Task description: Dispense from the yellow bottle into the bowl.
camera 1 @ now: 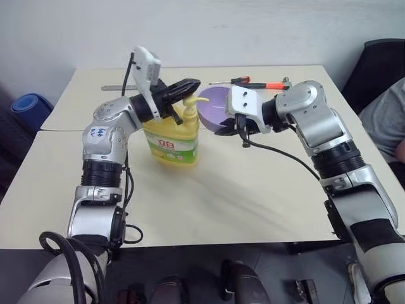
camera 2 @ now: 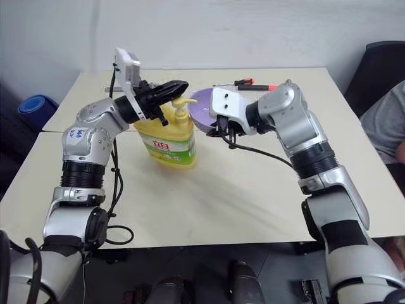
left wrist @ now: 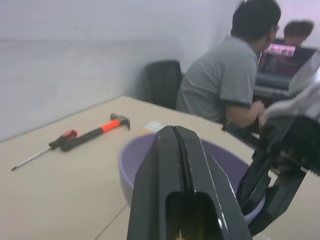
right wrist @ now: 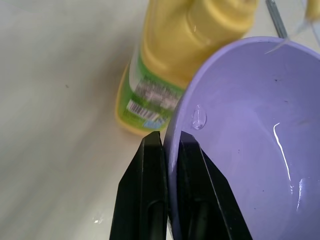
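The yellow bottle (camera 1: 172, 138) stands upright on the table, its pump (camera 1: 189, 101) pointing toward the bowl. My left gripper (camera 1: 193, 83) is shut with nothing in it and hovers just above the pump head. The lavender bowl (camera 1: 214, 107) is lifted off the table and tilted, right beside the pump's spout. My right gripper (right wrist: 170, 139) is shut on the bowl (right wrist: 250, 125), one finger inside its rim and one outside. A small clear drop clings to the bowl's inner wall. The bottle's label (right wrist: 150, 92) shows just past the bowl.
A screwdriver (camera 1: 231, 80) and an orange-handled hammer (camera 1: 267, 85) lie at the table's far edge behind the bowl. A person (camera 1: 386, 120) sits at the right beside a black chair (camera 1: 374, 60). A blue roll (camera 1: 28, 104) lies off the table's left.
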Motion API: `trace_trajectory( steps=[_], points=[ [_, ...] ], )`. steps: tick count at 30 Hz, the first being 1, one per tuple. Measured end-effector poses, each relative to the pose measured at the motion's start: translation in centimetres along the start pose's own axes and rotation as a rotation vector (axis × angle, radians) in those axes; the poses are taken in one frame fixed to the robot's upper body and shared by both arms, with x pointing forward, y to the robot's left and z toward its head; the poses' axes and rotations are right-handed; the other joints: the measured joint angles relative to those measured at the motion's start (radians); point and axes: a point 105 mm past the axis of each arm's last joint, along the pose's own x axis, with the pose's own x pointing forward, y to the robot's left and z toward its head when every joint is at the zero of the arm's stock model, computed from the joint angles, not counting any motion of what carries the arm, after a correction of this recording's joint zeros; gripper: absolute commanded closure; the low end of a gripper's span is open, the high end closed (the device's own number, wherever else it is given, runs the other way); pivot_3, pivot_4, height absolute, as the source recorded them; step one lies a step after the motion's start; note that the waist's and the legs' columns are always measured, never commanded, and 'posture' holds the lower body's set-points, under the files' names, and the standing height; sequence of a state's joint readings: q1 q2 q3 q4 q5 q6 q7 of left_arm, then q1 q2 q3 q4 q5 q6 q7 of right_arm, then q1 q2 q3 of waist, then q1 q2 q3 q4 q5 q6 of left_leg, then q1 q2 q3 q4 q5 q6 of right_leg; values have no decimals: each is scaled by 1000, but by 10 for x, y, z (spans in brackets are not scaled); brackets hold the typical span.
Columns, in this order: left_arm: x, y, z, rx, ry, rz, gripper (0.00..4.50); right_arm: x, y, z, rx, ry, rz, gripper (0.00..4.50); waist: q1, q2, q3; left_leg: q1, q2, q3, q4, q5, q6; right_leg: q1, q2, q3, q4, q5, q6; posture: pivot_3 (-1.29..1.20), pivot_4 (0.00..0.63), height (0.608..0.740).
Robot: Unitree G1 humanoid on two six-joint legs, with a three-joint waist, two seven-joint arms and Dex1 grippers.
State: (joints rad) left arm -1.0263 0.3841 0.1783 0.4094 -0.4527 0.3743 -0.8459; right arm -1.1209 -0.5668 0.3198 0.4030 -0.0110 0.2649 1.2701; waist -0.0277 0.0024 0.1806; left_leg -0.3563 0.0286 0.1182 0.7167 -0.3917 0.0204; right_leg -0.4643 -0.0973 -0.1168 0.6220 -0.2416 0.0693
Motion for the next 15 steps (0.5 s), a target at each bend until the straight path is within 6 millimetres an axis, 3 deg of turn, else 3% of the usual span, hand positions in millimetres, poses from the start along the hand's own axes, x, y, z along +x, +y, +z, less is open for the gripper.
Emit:
trace_trajectory(
  steps=[5,7,8,13,15],
  points=[
    [-35,2,55,117,-118,-54,4493,-23,12,-45,86,65,-51,4500,-1,0,0,0,0,0,-2,0,0,0,0,-2,-3,0,0,0,150,740],
    [-58,1,62,178,-82,-54,4493,-28,25,-62,116,79,-48,4500,-2,0,0,1,0,1,-3,0,0,0,1,-1,-3,0,0,0,150,740],
    [-70,2,56,189,-43,-48,4493,-30,32,-71,139,82,-42,4500,-3,0,0,1,0,1,-3,0,0,0,1,-1,-2,0,0,0,150,740],
    [-138,-3,-18,100,183,37,4493,-30,79,-117,244,134,26,4500,-2,0,1,3,0,2,-1,0,0,2,0,1,-1,0,0,0,150,740],
    [-158,-7,-35,56,214,95,4493,-32,92,-132,269,150,32,4500,-1,-1,1,2,1,2,-1,-1,0,1,0,1,-2,0,0,0,150,740]
  ],
)
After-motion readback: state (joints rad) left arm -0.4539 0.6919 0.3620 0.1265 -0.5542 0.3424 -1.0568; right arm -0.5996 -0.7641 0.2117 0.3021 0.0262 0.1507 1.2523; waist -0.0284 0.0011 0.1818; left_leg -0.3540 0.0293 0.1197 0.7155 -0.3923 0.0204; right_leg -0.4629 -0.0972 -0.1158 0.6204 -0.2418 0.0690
